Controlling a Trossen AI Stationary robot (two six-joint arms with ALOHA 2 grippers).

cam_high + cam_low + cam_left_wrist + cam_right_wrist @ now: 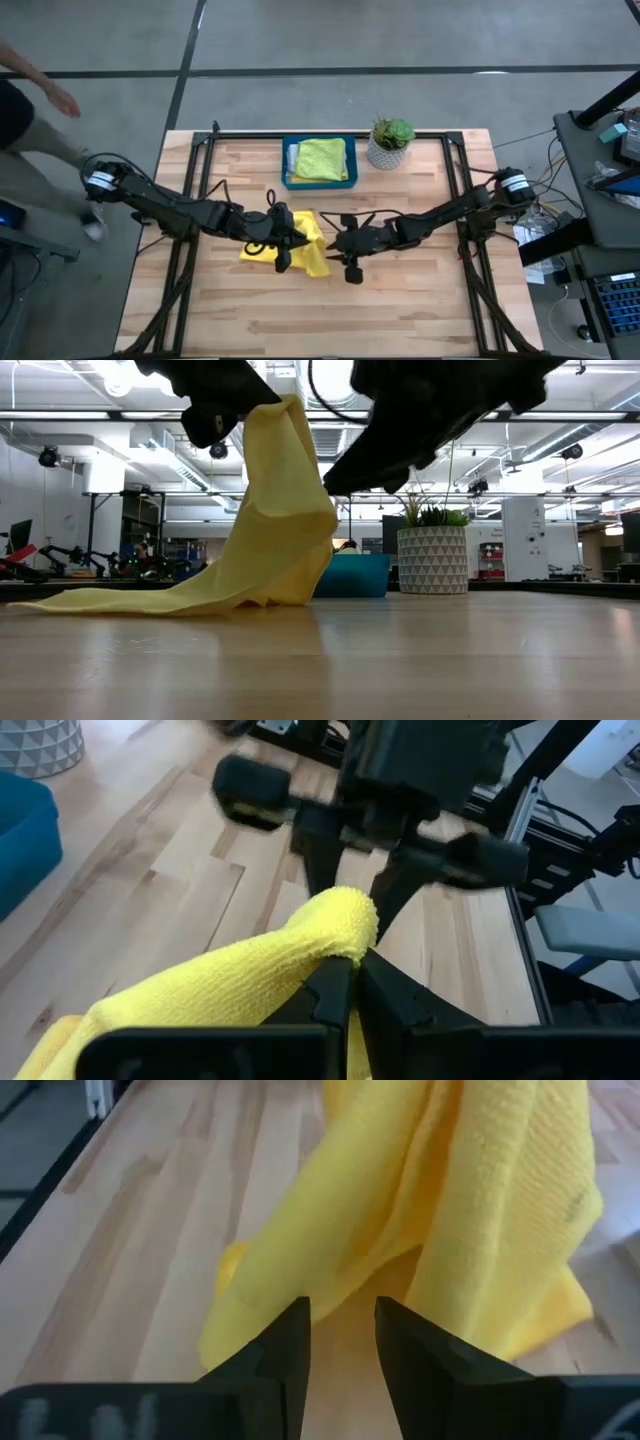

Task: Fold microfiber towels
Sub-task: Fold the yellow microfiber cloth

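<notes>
At frame centre, the left gripper (290, 238) is pinching a yellow towel (305, 250) up off the wooden bench (420, 300); the right gripper (345, 243), fingers parted, is hovering beside it. A lime-green towel (320, 158) is lying folded in the teal tray (287, 180); this fold looks finished.

Low view: both arms cut off above; teal tray (352, 575) half hidden behind yellow towel (270, 530).

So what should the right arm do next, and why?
Probably ease forward and pinch the hanging edge of the yellow towel: the left gripper holds one corner lifted, while the right gripper is open, just short of the cloth.
</notes>
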